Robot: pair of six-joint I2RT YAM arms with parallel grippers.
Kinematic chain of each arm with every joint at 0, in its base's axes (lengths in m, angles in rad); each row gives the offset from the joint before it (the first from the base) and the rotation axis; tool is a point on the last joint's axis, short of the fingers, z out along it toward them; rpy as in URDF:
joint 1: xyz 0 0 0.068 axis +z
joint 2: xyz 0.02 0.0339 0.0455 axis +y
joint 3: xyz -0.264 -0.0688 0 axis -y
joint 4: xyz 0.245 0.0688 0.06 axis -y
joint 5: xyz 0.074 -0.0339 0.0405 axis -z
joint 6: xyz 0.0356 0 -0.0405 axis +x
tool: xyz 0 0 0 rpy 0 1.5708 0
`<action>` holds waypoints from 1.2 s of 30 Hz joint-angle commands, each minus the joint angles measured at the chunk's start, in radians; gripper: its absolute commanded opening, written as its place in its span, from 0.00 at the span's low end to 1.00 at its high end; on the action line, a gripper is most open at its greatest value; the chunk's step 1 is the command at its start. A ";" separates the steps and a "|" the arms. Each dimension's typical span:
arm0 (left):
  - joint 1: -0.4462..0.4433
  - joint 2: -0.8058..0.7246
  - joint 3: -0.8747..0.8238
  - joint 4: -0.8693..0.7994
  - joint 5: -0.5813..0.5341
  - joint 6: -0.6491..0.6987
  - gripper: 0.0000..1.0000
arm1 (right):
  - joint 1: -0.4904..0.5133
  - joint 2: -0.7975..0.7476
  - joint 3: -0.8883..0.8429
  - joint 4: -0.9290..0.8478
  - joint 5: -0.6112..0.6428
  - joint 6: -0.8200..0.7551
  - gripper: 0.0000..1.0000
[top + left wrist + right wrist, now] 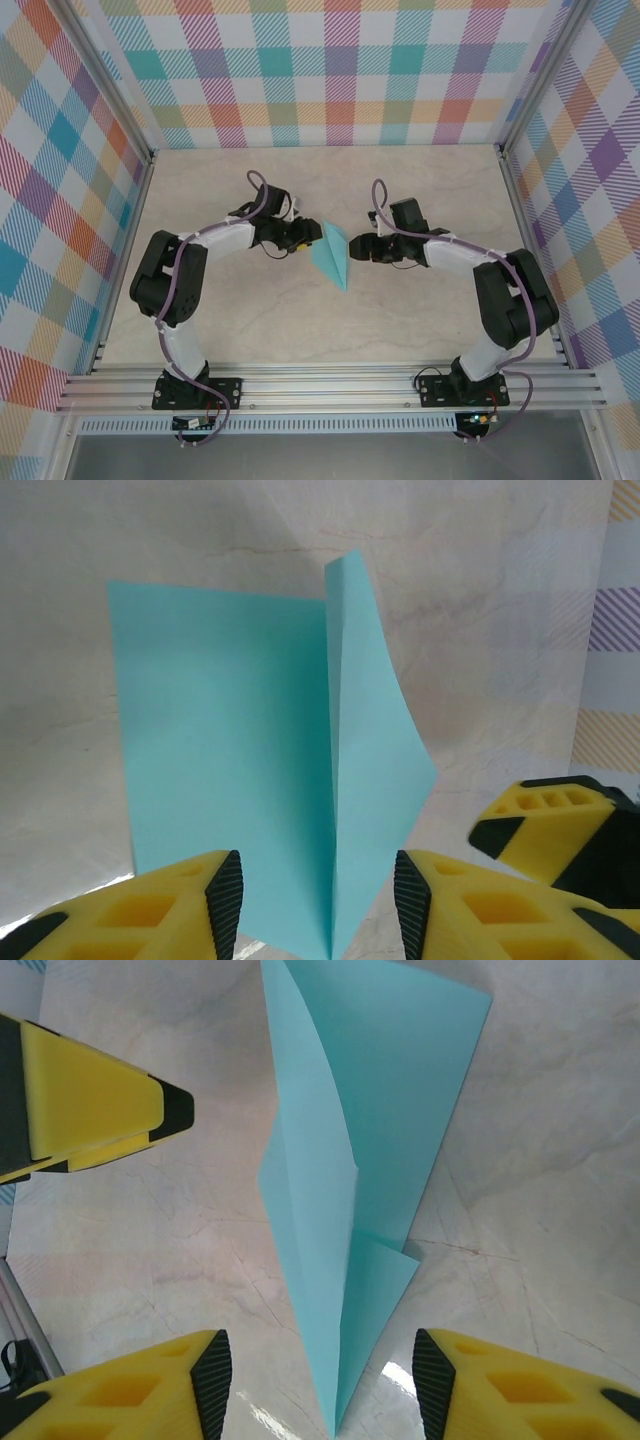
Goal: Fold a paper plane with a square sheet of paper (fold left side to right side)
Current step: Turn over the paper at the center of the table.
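Note:
The turquoise paper plane (333,258) lies mid-table as a narrow dart, its sharp tip pointing toward the near edge. My left gripper (303,238) sits just left of it and my right gripper (362,248) just right of it. In the left wrist view the paper plane (230,730) reaches down between the fingers of the open left gripper (320,905), with a gap only on the right side. In the right wrist view the paper plane (400,1080) narrows to its tip between the fingers of the open right gripper (322,1385), again untouched. One flap along the centre crease stands slightly raised.
The pale marble-look table (250,320) is walled by checked panels (340,70) at the back and sides, with an aluminium rail (330,385) along the near edge. The two grippers face each other closely across the paper; the right gripper's yellow fingers (545,825) appear in the left wrist view.

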 commanded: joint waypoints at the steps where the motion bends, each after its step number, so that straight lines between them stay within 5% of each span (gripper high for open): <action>1: -0.017 0.047 0.011 0.064 0.021 -0.039 0.45 | 0.007 0.077 0.046 0.020 -0.081 0.006 0.49; 10: -0.037 0.120 0.038 0.074 0.017 -0.057 0.43 | 0.030 0.195 0.131 0.038 -0.124 0.024 0.38; 22: -0.038 0.151 0.040 0.040 -0.014 -0.057 0.42 | 0.027 0.242 0.147 0.016 -0.102 -0.006 0.00; 36: -0.037 0.162 0.041 0.005 -0.045 -0.048 0.42 | 0.010 0.296 0.160 0.053 -0.193 -0.016 0.00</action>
